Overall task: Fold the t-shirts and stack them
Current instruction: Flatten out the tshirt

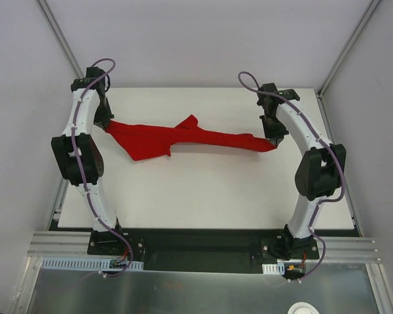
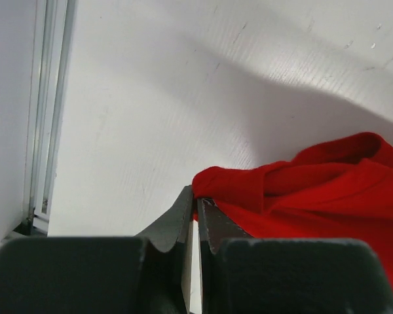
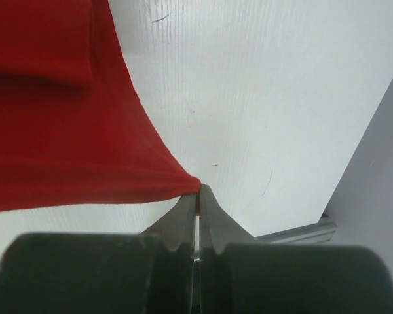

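Observation:
The bright red t-shirt (image 1: 183, 137) is stretched across the far half of the white table between my two grippers, bunched and twisted in the middle. My left gripper (image 1: 106, 125) is shut on its left end; in the left wrist view the fingertips (image 2: 197, 201) pinch a rolled edge of the red t-shirt (image 2: 314, 190). My right gripper (image 1: 272, 144) is shut on its right end; in the right wrist view the fingertips (image 3: 198, 193) pinch a pulled-out corner of the red t-shirt (image 3: 59, 131). The cloth is held taut just above the table.
The white table (image 1: 203, 196) lies under the shirt. Grey walls enclose the back and both sides. An aluminium rail (image 2: 49, 111) runs along the table's left edge, and another rail (image 3: 295, 232) shows by the right edge. The arm bases (image 1: 196, 247) sit at the near edge.

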Robot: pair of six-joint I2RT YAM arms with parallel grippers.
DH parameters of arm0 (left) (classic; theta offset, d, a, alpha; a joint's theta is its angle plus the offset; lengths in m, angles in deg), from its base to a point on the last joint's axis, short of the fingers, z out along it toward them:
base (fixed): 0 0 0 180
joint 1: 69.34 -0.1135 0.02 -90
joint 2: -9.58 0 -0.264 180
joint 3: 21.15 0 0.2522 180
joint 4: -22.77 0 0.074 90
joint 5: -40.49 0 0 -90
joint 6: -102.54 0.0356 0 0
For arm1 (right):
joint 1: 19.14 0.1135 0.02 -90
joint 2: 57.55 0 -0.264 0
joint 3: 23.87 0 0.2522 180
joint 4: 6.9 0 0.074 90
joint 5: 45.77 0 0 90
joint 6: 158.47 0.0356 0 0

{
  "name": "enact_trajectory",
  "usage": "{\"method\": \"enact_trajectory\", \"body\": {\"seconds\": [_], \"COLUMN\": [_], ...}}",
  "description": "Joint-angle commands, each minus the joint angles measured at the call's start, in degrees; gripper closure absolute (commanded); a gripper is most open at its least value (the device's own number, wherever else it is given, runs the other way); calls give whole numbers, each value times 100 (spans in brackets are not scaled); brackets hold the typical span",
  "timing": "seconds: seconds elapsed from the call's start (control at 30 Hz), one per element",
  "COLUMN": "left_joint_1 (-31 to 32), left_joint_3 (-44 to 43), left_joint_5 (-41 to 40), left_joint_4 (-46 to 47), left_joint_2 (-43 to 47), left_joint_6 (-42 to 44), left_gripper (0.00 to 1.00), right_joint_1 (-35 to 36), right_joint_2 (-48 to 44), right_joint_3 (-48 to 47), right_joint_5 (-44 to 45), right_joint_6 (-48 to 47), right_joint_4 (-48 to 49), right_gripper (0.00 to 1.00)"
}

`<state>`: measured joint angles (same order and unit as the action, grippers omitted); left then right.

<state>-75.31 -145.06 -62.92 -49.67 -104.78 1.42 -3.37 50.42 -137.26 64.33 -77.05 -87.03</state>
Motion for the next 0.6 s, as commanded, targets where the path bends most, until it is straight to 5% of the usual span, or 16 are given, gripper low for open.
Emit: {"method": "enact_trajectory", "body": {"seconds": [0.0,0.33,0.57], "left_joint_1": [-176,-158,-44], "left_joint_3": [63,1777,1119], "left_joint_5": [31,31,-460], "left_joint_4": [-21,41,128], "left_joint_2": [301,521,949], "left_joint_6": [-14,-84,-180], "left_gripper": [100,100,100], "right_joint_1": [-135,163,172], "right_joint_2": [-399,-627,-811], "right_joint_3": [23,1253,605], "right_joint_5": [135,117,416], "right_joint_6": [-127,23,-21], "right_joint_4": [-122,168,45], "right_gripper": [99,99,99]}}
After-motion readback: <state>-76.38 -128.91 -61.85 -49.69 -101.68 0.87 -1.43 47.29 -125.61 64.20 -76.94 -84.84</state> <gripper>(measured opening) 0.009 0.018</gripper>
